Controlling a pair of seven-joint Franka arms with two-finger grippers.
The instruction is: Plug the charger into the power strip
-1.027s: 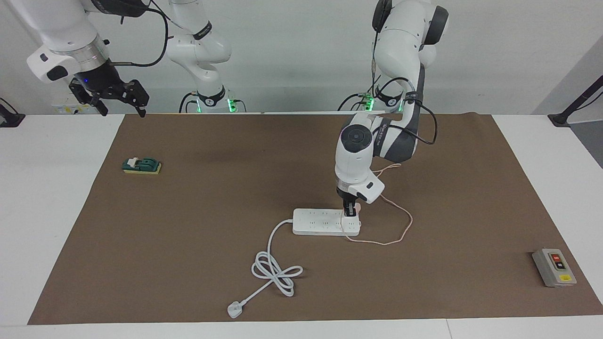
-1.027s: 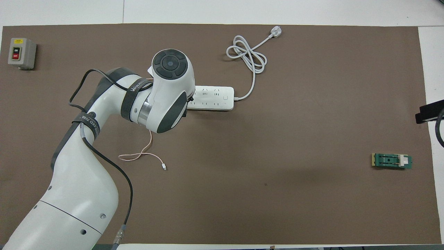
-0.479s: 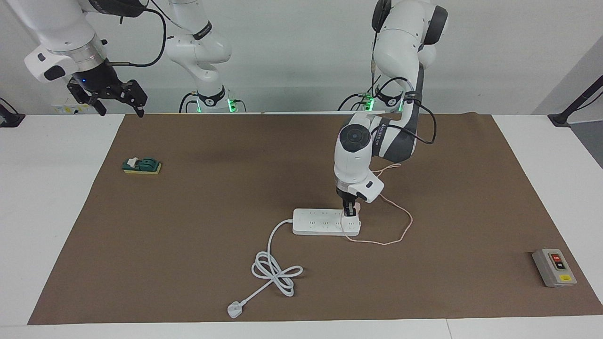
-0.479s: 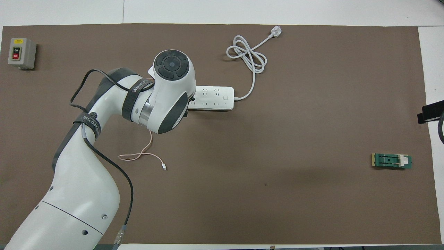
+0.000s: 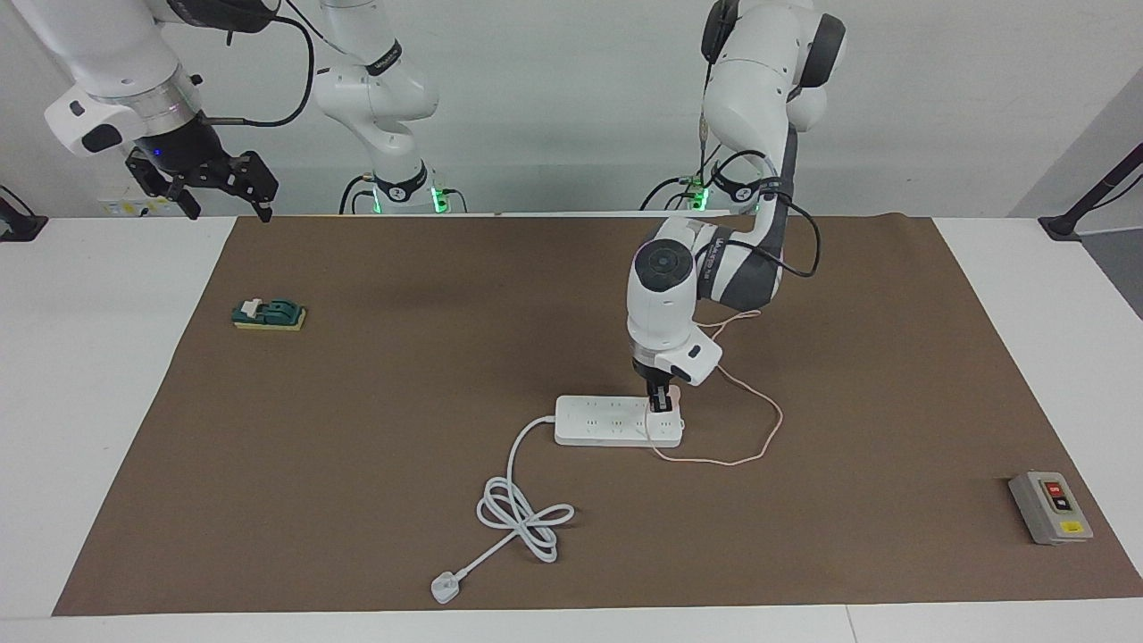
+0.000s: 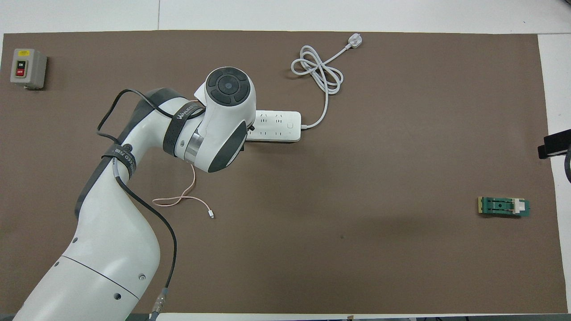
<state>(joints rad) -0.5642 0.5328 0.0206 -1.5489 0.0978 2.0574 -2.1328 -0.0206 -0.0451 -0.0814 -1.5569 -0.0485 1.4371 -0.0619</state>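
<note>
Facing view first: the left gripper (image 5: 660, 404) stands upright over the end of the power strip (image 5: 607, 421) that lies toward the left arm's end of the tabletop (image 5: 1000, 295), its jaws clamped on the charger (image 5: 676, 394), of which only a sliver of pale pink shows beside the black fingertips. Compared with a second ago, the wrist has drifted a little along the strip toward the right arm's end and stays at about the same height, while the grip has stayed closed and the strip itself has not budged. I read that as a small realignment over the outlets rather than a push home; whether the pins are already entering a socket I cannot tell (the wrist hides the spot from above, and the fingers cover it from the front).

The charger sits between the jaws, touching or just above the strip's top face at its end outlets. Its thin pink cable (image 5: 759, 438) loops out onto the brown mat (image 5: 357, 446) beside the strip and runs back under the arm toward the robots, ending in a small white connector (image 6: 211, 215) lying loose on the mat.

The right gripper (image 5: 219, 192) waits high above the tabletop's edge at the right arm's end, jaws apart and empty.

The strip's own thick white cord (image 5: 522, 509) coils away from the robots, well clear of the work.
</note>
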